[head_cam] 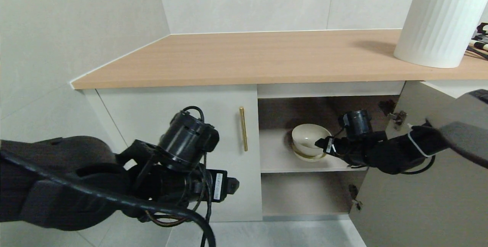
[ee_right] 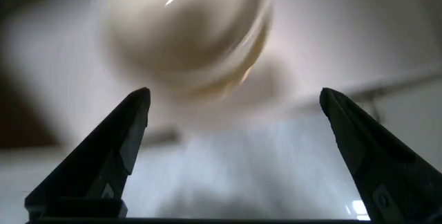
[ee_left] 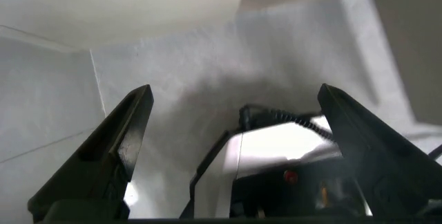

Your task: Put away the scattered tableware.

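Wood-topped counter (head_cam: pixel 244 56) runs across the upper half of the head view, with a white ribbed container (head_cam: pixel 438 22) at upper right. Below it, the left cabinet door (head_cam: pixel 179 125) is shut and the right door (head_cam: pixel 419 201) stands open, showing a shelf (head_cam: pixel 278 159) just right of centre.

A cream bowl (head_cam: pixel 307 140) sits upright on that shelf, apparently nested in a second dish beneath it. The right gripper (head_cam: pixel 322 145) is just beside the bowl's right rim, its jaws spread wide and holding nothing; whether it touches the rim I cannot tell. At lower left the left gripper (ee_left: pixel 235 92) is also spread wide and empty, well apart from the shelf.

The bowl looks like glazed ceramic: rigid, fairly light, slick, and likely to chip if knocked. The rim would be the best hold, one finger inside the wall and one outside.
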Robot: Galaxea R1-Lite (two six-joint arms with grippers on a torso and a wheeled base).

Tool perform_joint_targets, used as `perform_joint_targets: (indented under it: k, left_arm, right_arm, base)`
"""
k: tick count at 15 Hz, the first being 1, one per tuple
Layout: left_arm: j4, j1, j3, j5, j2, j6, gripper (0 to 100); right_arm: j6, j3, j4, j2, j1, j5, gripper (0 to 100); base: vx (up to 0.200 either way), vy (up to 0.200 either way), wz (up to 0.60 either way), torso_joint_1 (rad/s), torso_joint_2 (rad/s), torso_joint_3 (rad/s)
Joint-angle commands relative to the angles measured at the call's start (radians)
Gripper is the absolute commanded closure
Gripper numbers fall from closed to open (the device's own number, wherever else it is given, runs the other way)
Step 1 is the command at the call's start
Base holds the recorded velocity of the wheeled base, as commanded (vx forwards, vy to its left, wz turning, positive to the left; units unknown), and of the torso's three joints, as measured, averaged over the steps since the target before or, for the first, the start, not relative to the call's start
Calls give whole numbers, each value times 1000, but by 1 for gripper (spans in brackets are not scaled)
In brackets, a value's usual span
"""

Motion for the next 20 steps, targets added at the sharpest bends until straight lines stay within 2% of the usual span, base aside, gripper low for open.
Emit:
perform_joint_targets:
  k: [1,3,4,5,7,9,11,17,20]
  left_arm:
    - [3,46,51,-1,-201,3,0]
    - [-2,75,86,-10,-290,1,0]
    - [-2,75,86,-10,-290,1,0]
    - [-16,144,115,-43,-332,0,0]
    - [-86,191,164,-66,-356,0,0]
    - [-158,211,199,-67,-358,6,0]
    - [-181,211,207,-67,-338,9,0]
    - [-183,193,205,-66,-275,9,0]
    - [-181,190,205,-64,-272,9,0]
  right_arm:
    - [-18,189,92,-303,81,48,0]
    - [-44,293,157,-475,121,71,0]
    - [-44,293,157,-475,121,71,0]
    - [-81,348,252,-631,154,103,0]
    - [-84,353,355,-715,170,115,0]
    - [-81,374,387,-743,170,118,0]
    - [-83,423,381,-737,168,115,0]
    - [-84,428,384,-732,185,109,0]
    - [-86,428,385,-732,185,107,0]
  base:
    - [0,0,0,0,0,0]
    - [0,0,0,0,0,0]
    - [0,0,0,0,0,0]
    - [0,0,0,0,0,0]
    - [0,0,0,0,0,0]
    - [0,0,0,0,0,0]
    - [0,0,0,0,0,0]
    - [0,0,0,0,0,0]
    - [-200,0,0,4,4,-4]
